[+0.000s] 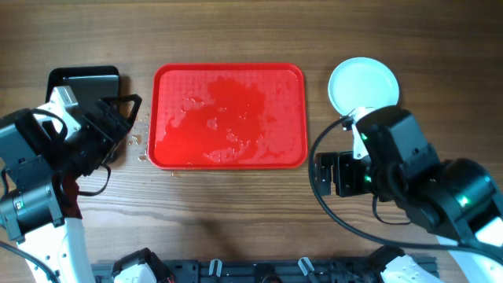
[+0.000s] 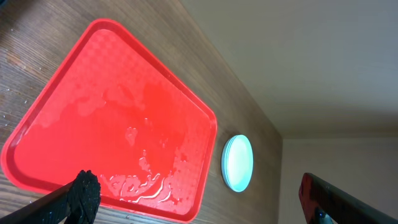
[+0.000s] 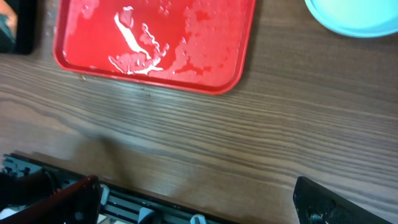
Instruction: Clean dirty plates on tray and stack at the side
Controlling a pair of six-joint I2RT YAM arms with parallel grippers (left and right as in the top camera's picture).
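Observation:
The red tray (image 1: 228,118) lies mid-table with nothing on it but pools of water. It also shows in the left wrist view (image 2: 112,124) and the right wrist view (image 3: 155,37). The pale mint plates (image 1: 363,82) sit stacked on the table right of the tray, partly under my right arm. The stack also shows in the left wrist view (image 2: 237,163) and the right wrist view (image 3: 354,15). My left gripper (image 1: 126,110) (image 2: 205,205) is open and empty at the tray's left edge. My right gripper (image 1: 326,173) (image 3: 199,202) is open and empty over bare wood in front of the plates.
A black pan (image 1: 82,79) (image 3: 15,25) lies left of the tray, partly under my left arm. Water drops (image 1: 137,137) dot the wood by the tray's left edge. A black rail (image 1: 259,271) runs along the table's front edge.

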